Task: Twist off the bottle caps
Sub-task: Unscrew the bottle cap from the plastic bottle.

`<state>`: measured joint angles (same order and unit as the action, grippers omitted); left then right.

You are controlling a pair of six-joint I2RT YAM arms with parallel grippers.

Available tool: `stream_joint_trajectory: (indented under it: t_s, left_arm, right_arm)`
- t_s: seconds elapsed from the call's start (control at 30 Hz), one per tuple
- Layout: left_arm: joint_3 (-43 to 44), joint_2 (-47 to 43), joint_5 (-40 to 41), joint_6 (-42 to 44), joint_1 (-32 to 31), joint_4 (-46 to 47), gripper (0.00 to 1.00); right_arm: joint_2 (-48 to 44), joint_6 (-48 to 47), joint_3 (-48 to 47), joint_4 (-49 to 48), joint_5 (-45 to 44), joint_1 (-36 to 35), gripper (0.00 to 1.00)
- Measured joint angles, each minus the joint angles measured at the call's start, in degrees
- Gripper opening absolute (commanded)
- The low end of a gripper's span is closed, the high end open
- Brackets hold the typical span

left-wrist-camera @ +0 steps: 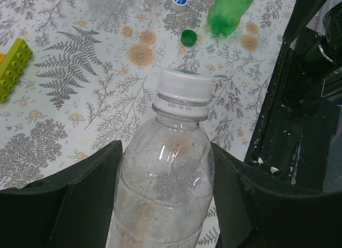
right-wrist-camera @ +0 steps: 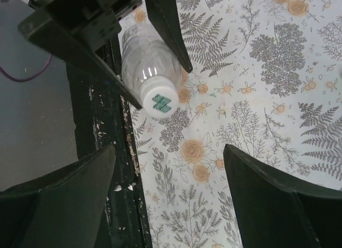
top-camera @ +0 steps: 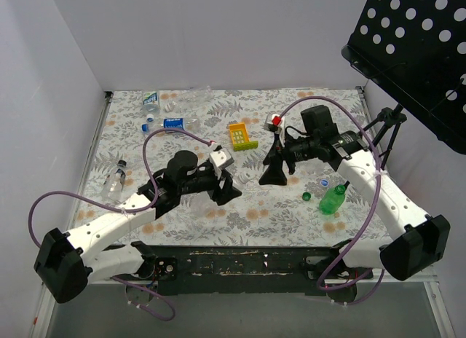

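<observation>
My left gripper [top-camera: 226, 189] [left-wrist-camera: 164, 152] is shut on a clear bottle [left-wrist-camera: 163, 194], its fingers pressed on both sides of the body. The bottle's white cap [left-wrist-camera: 184, 87] is on, and it points toward the right arm. In the right wrist view the same bottle [right-wrist-camera: 144, 58] and its cap [right-wrist-camera: 160, 102] with a green mark lie ahead of my right gripper [right-wrist-camera: 168, 152] [top-camera: 275, 176], which is open and empty, a short way from the cap. A green bottle [top-camera: 333, 199] lies uncapped, with a green cap [top-camera: 306, 197] and a blue cap [top-camera: 323, 183] beside it.
A yellow toy brick [top-camera: 242, 135] lies mid-table. More clear bottles lie at the back left [top-camera: 151, 99] [top-camera: 173, 123] and at the left [top-camera: 115, 179]. A black perforated stand [top-camera: 415, 46] overhangs the right side. The dark front edge [right-wrist-camera: 107, 152] runs under the grippers.
</observation>
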<state>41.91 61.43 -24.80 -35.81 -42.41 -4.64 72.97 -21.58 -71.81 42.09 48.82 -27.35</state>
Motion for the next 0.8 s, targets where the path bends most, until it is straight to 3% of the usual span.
stream_joint_trajectory:
  t_s: [0.27,0.4,0.7,0.8]
  left_arm:
    - [0.0,1.9,1.9,-1.9,-3.8,2.6,0.00]
    - [0.0,3.4,2.8,-2.2,-4.6,3.0,0.00]
    - [0.0,3.7,3.5,-2.6,-4.7,4.0,0.00]
    - [0.0,3.7,3.5,-2.8,-4.8,4.3,0.00]
  right_arm:
    - [4.0,11.1,0.0,-4.9,-2.0,-3.2,0.80]
    - [5.6,12.9,0.0,-5.0,-1.9,-3.7,0.71]
    - [6.0,13.9,0.4,-5.0,-0.6,-4.6,0.66]
    - [6.3,13.9,0.5,-5.0,-0.4,-4.8,0.53]
